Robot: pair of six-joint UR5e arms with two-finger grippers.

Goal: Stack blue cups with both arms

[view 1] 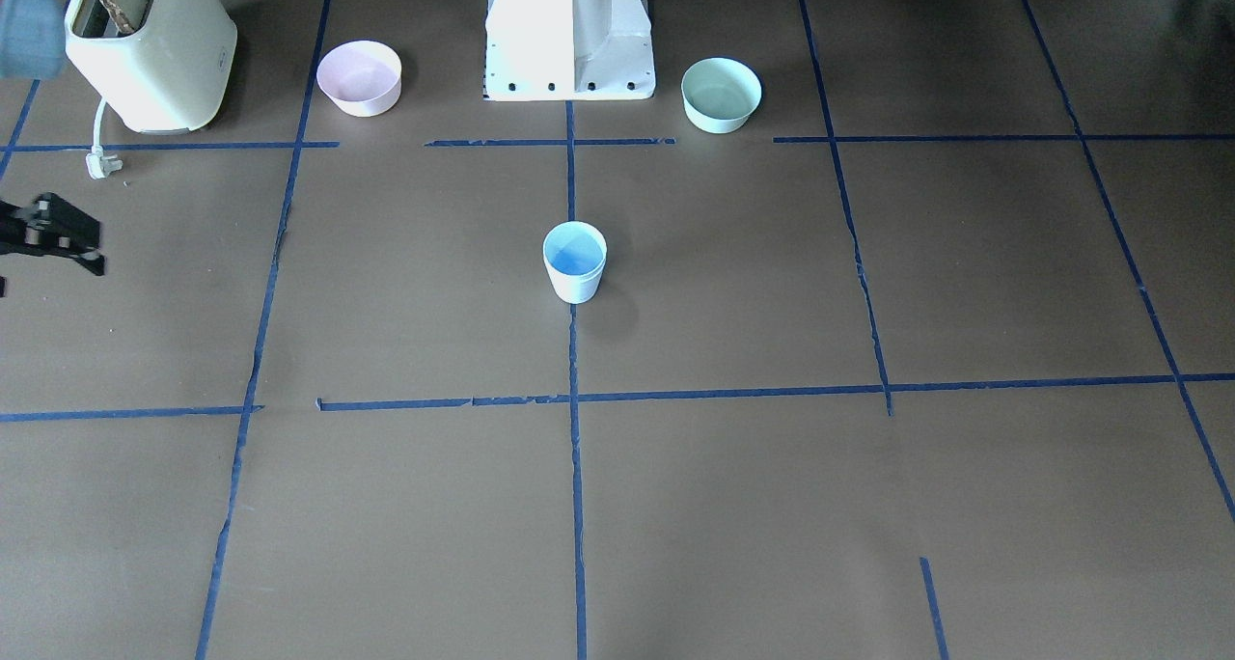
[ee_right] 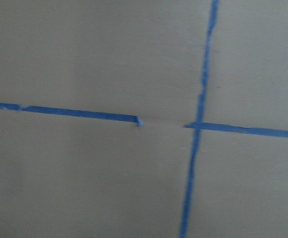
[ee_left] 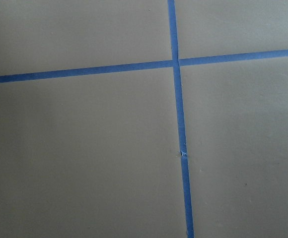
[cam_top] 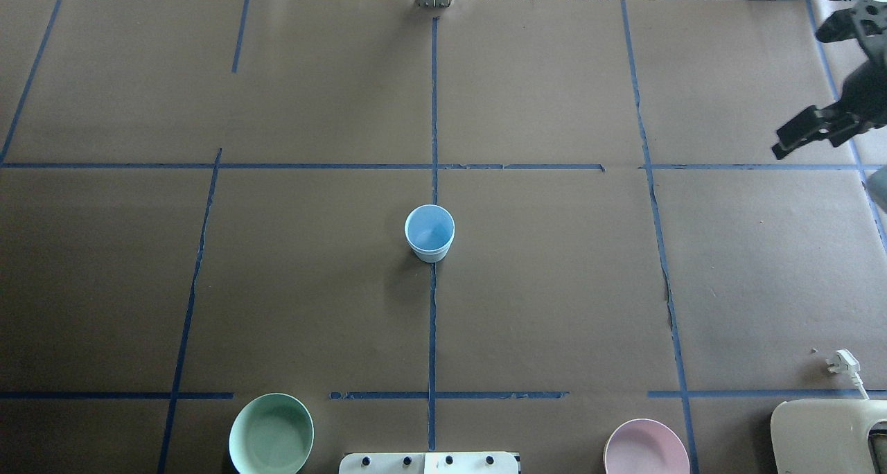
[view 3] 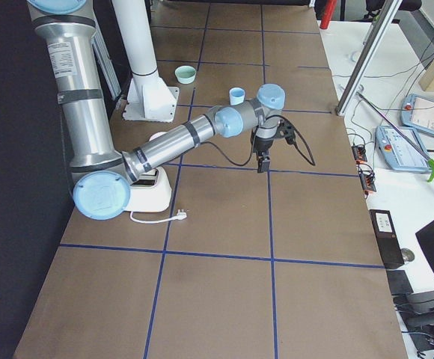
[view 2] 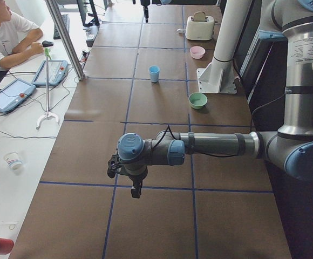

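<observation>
One pale blue cup [cam_top: 429, 233] stands upright at the table's middle on a blue tape line. It also shows in the front view [view 1: 575, 262] and both side views [view 2: 154, 73] [view 3: 237, 95]. I cannot tell whether a second cup is nested in it, and no other blue cup shows. My right gripper [cam_top: 798, 93] hovers far off at the table's right edge with its black fingers [view 1: 68, 240] apart and empty. My left gripper [view 2: 136, 191] hangs over bare table far to the left. It shows only in the left side view, open and empty.
A mint-green bowl [cam_top: 271, 434] and a pink bowl [cam_top: 646, 448] sit near the white pedestal base [view 1: 569, 33]. A cream toaster [view 1: 154, 47] with a loose plug [cam_top: 842, 363] stands at the near right. Both wrist views show only brown paper and blue tape.
</observation>
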